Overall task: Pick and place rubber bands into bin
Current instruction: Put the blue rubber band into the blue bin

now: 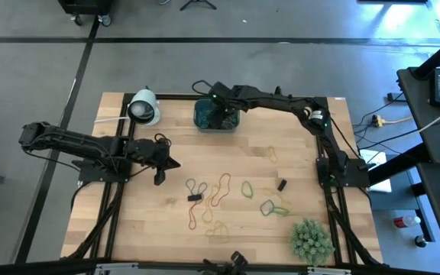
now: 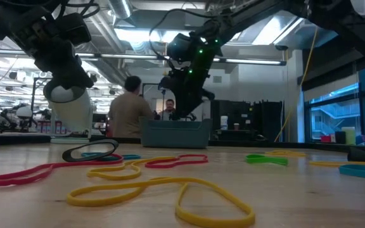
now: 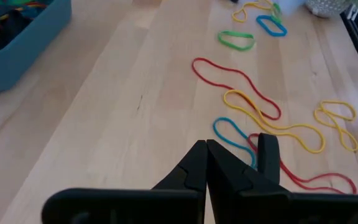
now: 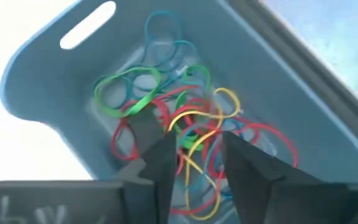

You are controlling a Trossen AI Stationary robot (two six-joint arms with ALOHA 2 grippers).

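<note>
The teal bin (image 1: 198, 116) stands at the far middle of the table and holds a tangle of red, yellow, green and blue rubber bands (image 4: 185, 118). My right gripper (image 1: 223, 114) hangs open just above that tangle (image 4: 197, 163), fingers pointing down into the bin (image 2: 173, 133). More loose bands (image 1: 220, 191) lie flat on the wood toward the near middle (image 3: 247, 93). My left gripper (image 1: 174, 163) hovers shut (image 3: 207, 149) to the left of them, above bare wood.
A white lamp (image 1: 143, 107) stands at the far left. A green spiky plant (image 1: 312, 238) sits near the right corner. Small dark pieces (image 1: 282, 185) (image 1: 195, 198) lie among the bands. A person (image 2: 128, 111) is seen beyond the far edge.
</note>
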